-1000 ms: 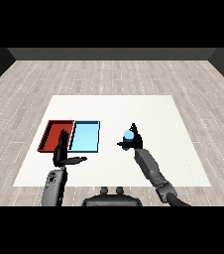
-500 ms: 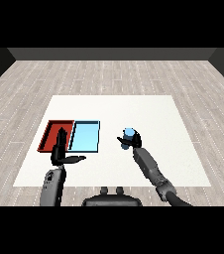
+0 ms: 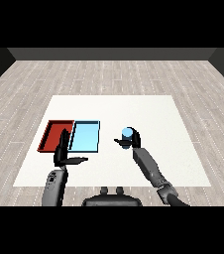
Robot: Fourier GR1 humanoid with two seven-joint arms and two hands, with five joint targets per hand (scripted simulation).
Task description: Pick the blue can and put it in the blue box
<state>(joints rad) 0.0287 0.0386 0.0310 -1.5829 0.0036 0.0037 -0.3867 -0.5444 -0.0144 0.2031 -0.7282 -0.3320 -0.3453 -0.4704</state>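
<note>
From the head view, the blue can (image 3: 127, 133) stands upright on the white desk (image 3: 148, 111), just right of the light blue tray (image 3: 85, 136) and a little apart from it. The right hand (image 3: 132, 141) is wrapped about the can: its fingers curl round the can's lower body from the right side, and the thumb juts out to the left. Only the can's pale top and upper wall show above the hand. I cannot tell from here whether the can's base sits on the desk or has cleared it.

The relation that matters now is plain enough: the blue tray lies to the left of the held can, at about the same depth across the desk, its long axis running away from the robot. So I judge the coming move to be a sideways carry leftward over the tray's near-right rim, then a lowering.

The red tray (image 3: 56, 135) touches the blue one on its far-left side, so overshooting would be the risk.

The left hand (image 3: 64, 158) hovers at the near edge of the two trays, fingers straight and pointing up and away, thumb stuck out to the right, holding nothing. The right hand is the one nearer the can, and already has it.
</note>
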